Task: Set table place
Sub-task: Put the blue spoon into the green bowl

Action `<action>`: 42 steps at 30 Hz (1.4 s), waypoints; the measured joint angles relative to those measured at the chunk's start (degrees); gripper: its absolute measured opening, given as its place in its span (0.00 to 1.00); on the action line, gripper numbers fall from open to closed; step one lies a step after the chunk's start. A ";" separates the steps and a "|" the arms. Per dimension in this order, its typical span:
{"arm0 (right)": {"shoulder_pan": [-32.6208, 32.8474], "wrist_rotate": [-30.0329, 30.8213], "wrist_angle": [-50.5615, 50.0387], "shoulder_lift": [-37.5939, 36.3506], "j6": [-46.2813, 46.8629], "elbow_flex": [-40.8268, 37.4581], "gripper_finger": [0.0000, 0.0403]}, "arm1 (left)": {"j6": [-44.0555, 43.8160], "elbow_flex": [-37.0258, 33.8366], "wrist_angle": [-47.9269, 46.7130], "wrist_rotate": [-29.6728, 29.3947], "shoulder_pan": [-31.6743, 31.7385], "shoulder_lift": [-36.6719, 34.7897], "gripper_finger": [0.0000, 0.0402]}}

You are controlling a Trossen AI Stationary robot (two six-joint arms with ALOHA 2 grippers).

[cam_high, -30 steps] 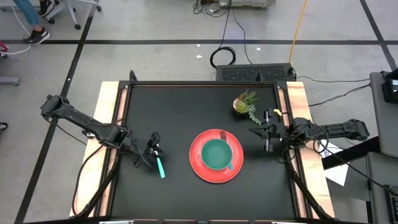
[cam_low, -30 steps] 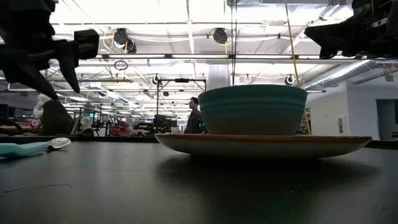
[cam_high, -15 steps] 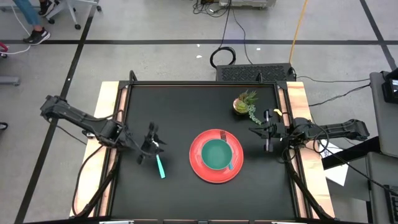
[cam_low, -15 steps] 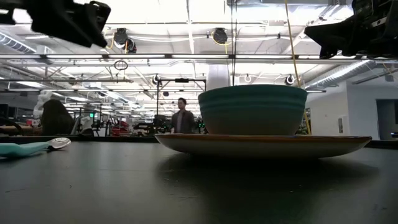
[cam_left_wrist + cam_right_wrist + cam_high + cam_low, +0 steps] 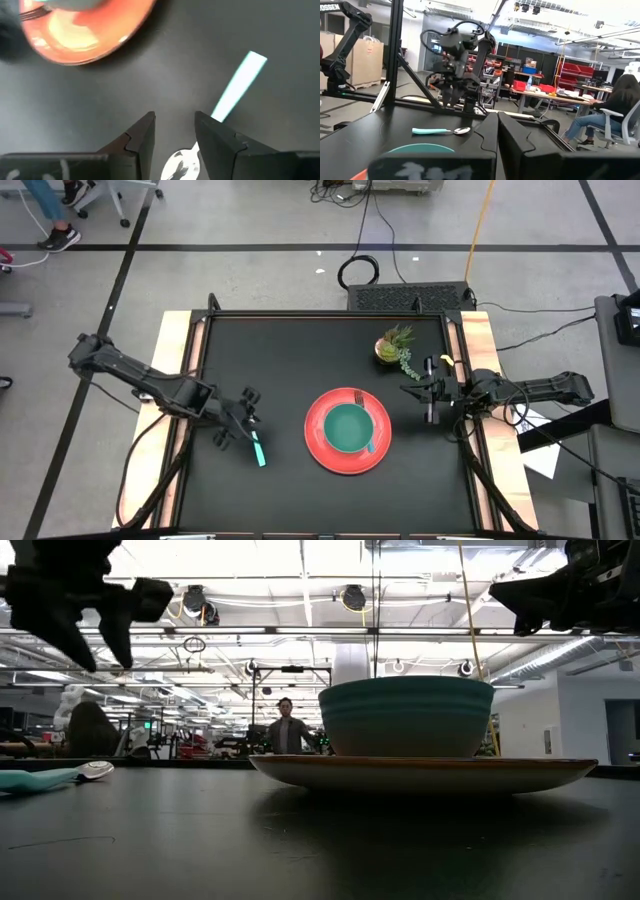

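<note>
A round red plate (image 5: pixel 347 458) lies on the black table (image 5: pixel 290 350) with a teal bowl (image 5: pixel 347 427) on it. A teal-handled fork (image 5: pixel 371 446) lies on the plate beside the bowl. A teal-handled spoon (image 5: pixel 258 448) lies flat on the table left of the plate, and it also shows in the low view (image 5: pixel 50 778). My left gripper (image 5: pixel 240 418) is open and hangs in the air above the spoon's metal end (image 5: pixel 181 165), touching nothing. My right gripper (image 5: pixel 430 395) is shut and empty, in the air right of the plate.
A small potted green plant (image 5: pixel 395 346) stands at the far right of the table, just beyond my right gripper. Light wooden strips (image 5: pixel 178 360) run along the table's left and right sides. A person (image 5: pixel 285 726) stands in the room far behind the table.
My left gripper has gone up from just above the table beside the spoon, then come part of the way back down over the spoon's metal end. The spoon has stayed where it lay.
</note>
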 joint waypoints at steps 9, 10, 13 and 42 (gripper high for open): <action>0.01 -0.02 0.02 0.00 0.20 0.02 0.00 | 3.25 -0.02 -2.79 2.11 0.00 6.67 0.52; 0.00 -0.02 0.02 0.00 0.20 0.00 0.00 | 4.42 -0.02 -2.76 1.58 0.00 7.30 0.55; 0.01 -0.02 0.02 0.00 0.20 0.00 0.00 | 8.27 -0.04 -2.85 -1.84 -0.30 8.81 0.64; 0.00 -0.02 0.04 0.00 -0.02 0.01 0.00 | 28.91 -0.80 -1.65 2.82 -1.68 13.22 0.57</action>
